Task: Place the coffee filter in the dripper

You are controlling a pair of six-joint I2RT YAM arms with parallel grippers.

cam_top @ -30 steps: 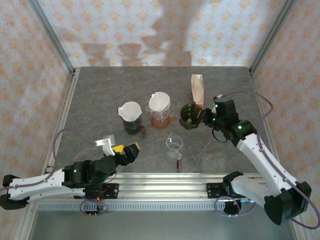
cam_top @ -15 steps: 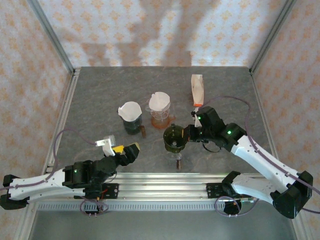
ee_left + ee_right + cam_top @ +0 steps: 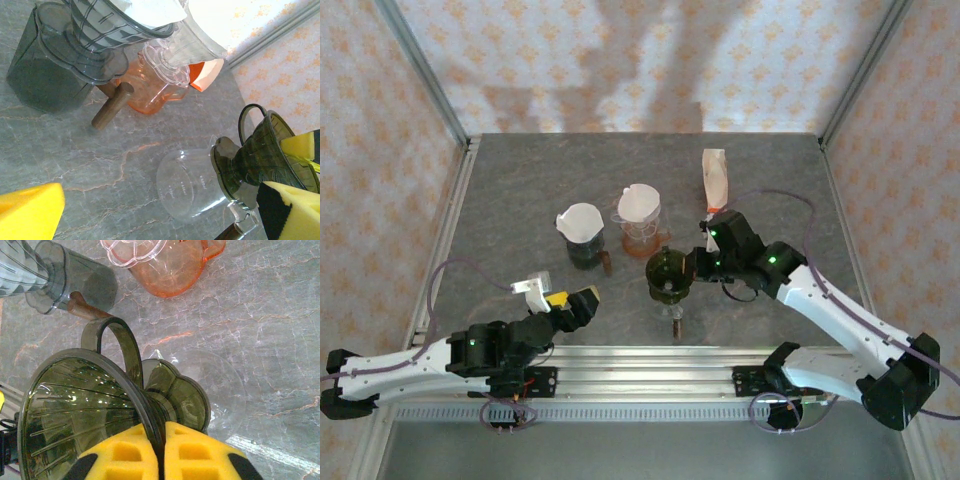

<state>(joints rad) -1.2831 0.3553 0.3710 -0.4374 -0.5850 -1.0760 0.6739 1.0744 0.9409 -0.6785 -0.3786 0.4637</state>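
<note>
left claw (image 3: 572,303) (image 3: 155,215): well above the table, by its near edge, left of middle; released, its yellow pads (image 3: 30,212) wide apart in the left wrist view; same spot as a second ago.
glass (image 3: 670,302) (image 3: 187,185) (image 3: 222,385): clear and empty, near the middle of the near edge, not moved.
dripper (image 3: 667,273) (image 3: 265,160) (image 3: 85,410): green, tilted, mouth empty, held over the glass with its foot at the glass's mouth; whether they touch, cannot tell.
dripper, change: a second ago it hung farther back and to the right, just beside the orange jug; half a second ago it was already over the glass and has barely shifted since.
right claw (image 3: 695,265) (image 3: 160,440): clenched on the dripper's wall beside its loop handle, one pad (image 3: 125,455) inside the cone and one outside; it has swung in toward the middle with the dripper.
grey jug (image 3: 584,245) (image 3: 45,75): left of middle, carrying its own cone with a white paper in it; unmoved.
orange jug (image 3: 642,240) (image 3: 150,95) (image 3: 170,270): just right of the grey jug, also topped with a cone and a white paper; unmoved.
filter (image 3: 714,176) (image 3: 206,75): white with an orange foot, standing on edge toward the far right of the table, well apart from the dripper; where it was a second ago.
</note>
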